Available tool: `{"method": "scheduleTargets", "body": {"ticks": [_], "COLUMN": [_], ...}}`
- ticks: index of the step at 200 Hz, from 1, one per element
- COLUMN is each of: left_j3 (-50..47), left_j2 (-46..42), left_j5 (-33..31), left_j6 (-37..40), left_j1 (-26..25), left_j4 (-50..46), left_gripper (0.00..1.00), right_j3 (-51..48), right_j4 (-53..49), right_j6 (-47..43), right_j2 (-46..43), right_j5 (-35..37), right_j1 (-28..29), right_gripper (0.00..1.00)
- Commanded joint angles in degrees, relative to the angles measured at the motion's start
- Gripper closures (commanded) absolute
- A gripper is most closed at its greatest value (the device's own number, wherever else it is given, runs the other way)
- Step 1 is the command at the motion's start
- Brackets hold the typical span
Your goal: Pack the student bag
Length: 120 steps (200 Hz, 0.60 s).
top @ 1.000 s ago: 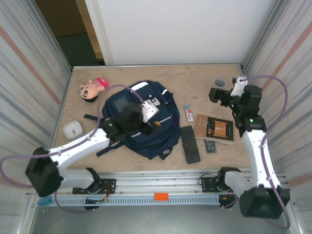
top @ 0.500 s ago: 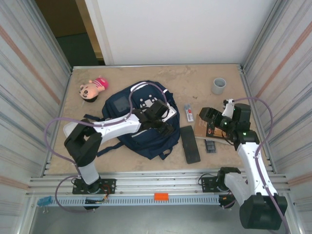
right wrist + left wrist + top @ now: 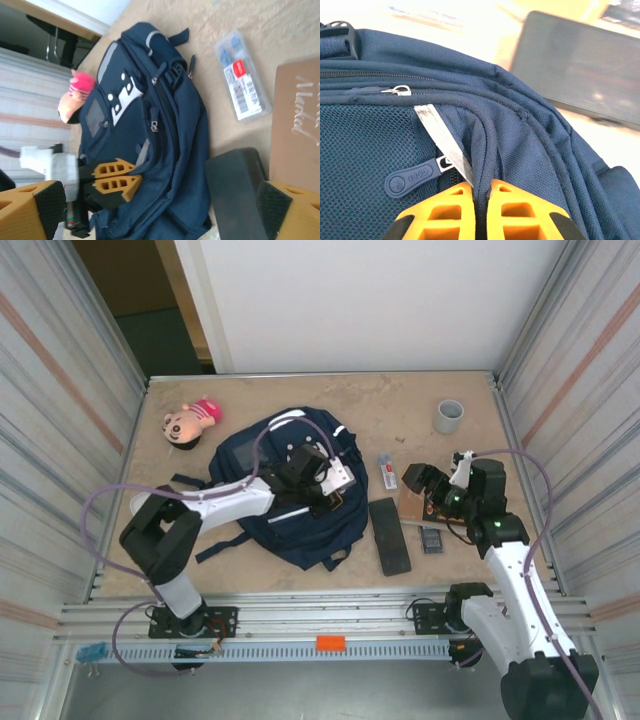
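Observation:
The student bag [image 3: 300, 535] is a navy backpack lying flat in the middle of the table, white patches toward the far end. My left gripper [image 3: 330, 502] rests on its right half, shut on a raised ridge of navy fabric beside a grey stripe and a zipper pull [image 3: 412, 177]. In the left wrist view the orange fingertips [image 3: 481, 187] squeeze that ridge of the bag [image 3: 530, 135] between them. My right gripper [image 3: 424, 486] hangs open over the far left corner of a brown book, nothing between its pads. It looks across the bag [image 3: 170, 125] at the left gripper [image 3: 136, 172].
A black case [image 3: 390, 535] lies right of the bag, then the brown book [image 3: 412, 500] and a small dark gadget [image 3: 432, 539]. A clear plastic box [image 3: 387, 473] sits behind the case. A grey cup [image 3: 449, 416] stands back right, a doll [image 3: 190, 422] back left, a white item [image 3: 150, 505] left.
My left gripper has closed on the bag's fabric ridge after reaching across the bag. The right arm came down from the back right corner toward the book, still open.

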Motion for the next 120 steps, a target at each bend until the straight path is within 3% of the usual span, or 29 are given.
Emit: {"method": "scheduleTargets", "body": {"ticks": [1, 35, 72, 95, 120], "left_j3": [-2.64, -1.25, 4.57, 8.06, 9.71], "left_j2": [-6.10, -11.84, -15.66, -16.58, -17.97], "left_j5": [15.12, 25.21, 36.27, 38.28, 41.65], "left_j6": [6.47, 11.57, 16.87, 19.02, 17.69], "left_j1": [1.32, 7.40, 13.02, 15.52, 18.73], "left_j4": [0.76, -4.57, -12.38, -16.80, -16.29], "left_gripper": [1.00, 1.00, 1.00, 1.00, 1.00], "right_j3": [1.36, 1.65, 0.78, 1.18, 3.84], "right_j4": [0.50, 5.75, 14.95, 16.70, 16.83], "right_j6": [5.52, 8.64, 5.58, 1.35, 0.02], "right_j2": [2.65, 7.97, 10.79, 10.35, 11.24], "right_j5": [1.04, -0.04, -2.89, -0.61, -4.35], "right_j1": [3.26, 6.97, 8.29, 8.70, 9.53], "right_gripper": [0.01, 0.00, 0.08, 0.08, 0.11]}}
